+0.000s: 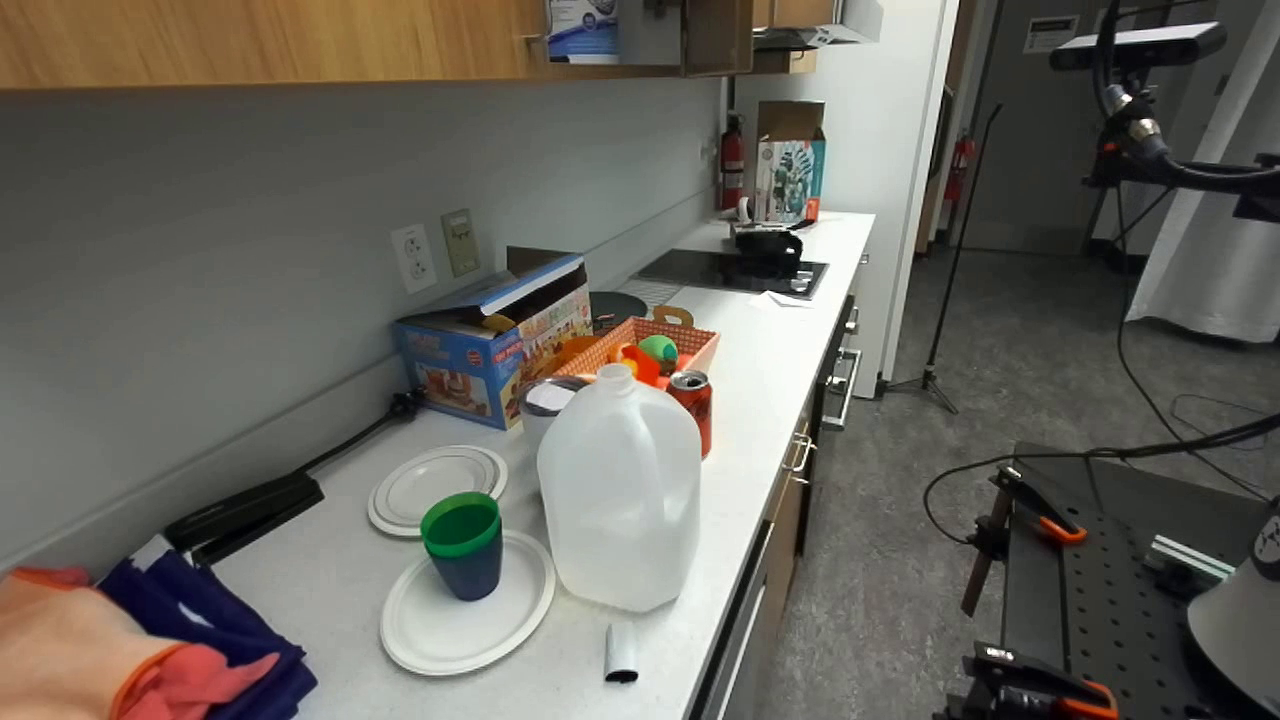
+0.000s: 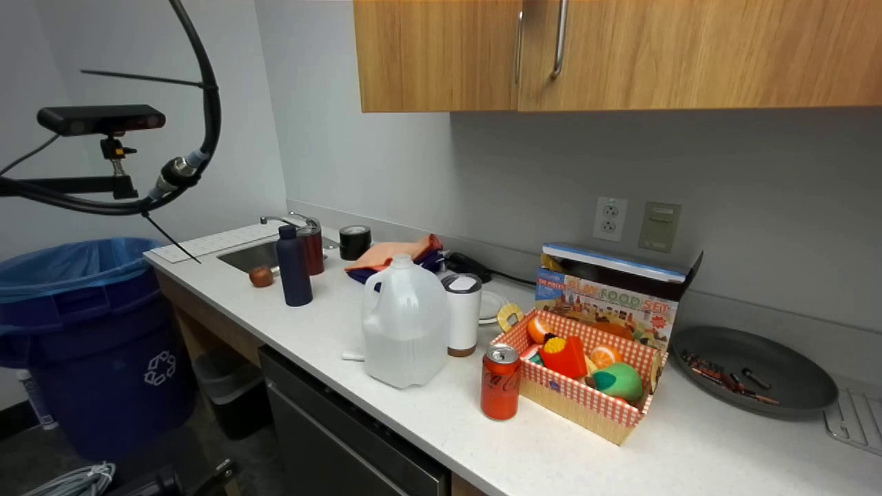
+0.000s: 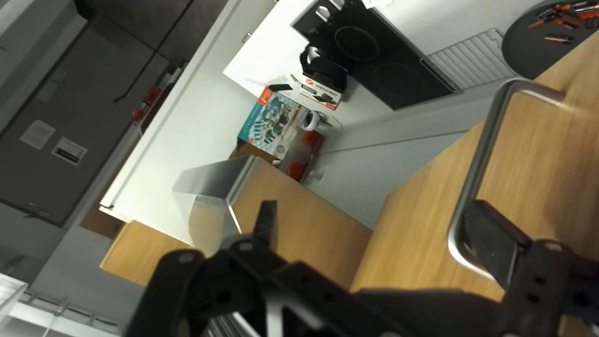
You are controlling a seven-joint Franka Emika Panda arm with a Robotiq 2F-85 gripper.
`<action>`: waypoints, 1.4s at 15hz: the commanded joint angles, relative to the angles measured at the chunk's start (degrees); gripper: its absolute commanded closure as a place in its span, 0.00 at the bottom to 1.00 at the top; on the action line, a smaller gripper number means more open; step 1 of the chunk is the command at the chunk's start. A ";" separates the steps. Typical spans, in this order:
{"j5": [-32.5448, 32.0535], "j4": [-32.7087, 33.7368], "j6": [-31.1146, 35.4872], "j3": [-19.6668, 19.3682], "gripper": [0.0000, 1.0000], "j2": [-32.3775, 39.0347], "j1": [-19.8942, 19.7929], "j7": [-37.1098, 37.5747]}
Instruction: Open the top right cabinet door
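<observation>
The top right cabinet door (image 3: pixel 421 234) is light wood with a silver bar handle (image 3: pixel 482 157) in the wrist view. In an exterior view the door (image 2: pixel 716 55) and handle (image 2: pixel 560 34) show beside the matching neighbouring door (image 2: pixel 434 55). In an exterior view the door (image 1: pixel 718 40) stands swung out, beyond the closed neighbour (image 1: pixel 270 40), and the cabinet interior shows. My gripper (image 3: pixel 373 208) is open. Its right-hand finger lies inside the handle's loop, against or very near the bar. Its left-hand finger is free, off the door. The gripper is out of both exterior views.
A blue-and-white box (image 1: pixel 583 30) stands inside the cabinet. Another wood panel (image 3: pixel 304 210) and the range hood (image 3: pixel 210 180) lie past the door. Below, the counter holds a jug (image 1: pixel 620 490), a basket (image 2: pixel 579 386), a can (image 2: pixel 500 386) and a pan (image 2: pixel 751 372).
</observation>
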 commanded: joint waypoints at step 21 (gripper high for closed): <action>27.88 2.21 -2.73 0.11 0.00 -4.84 2.02 -11.20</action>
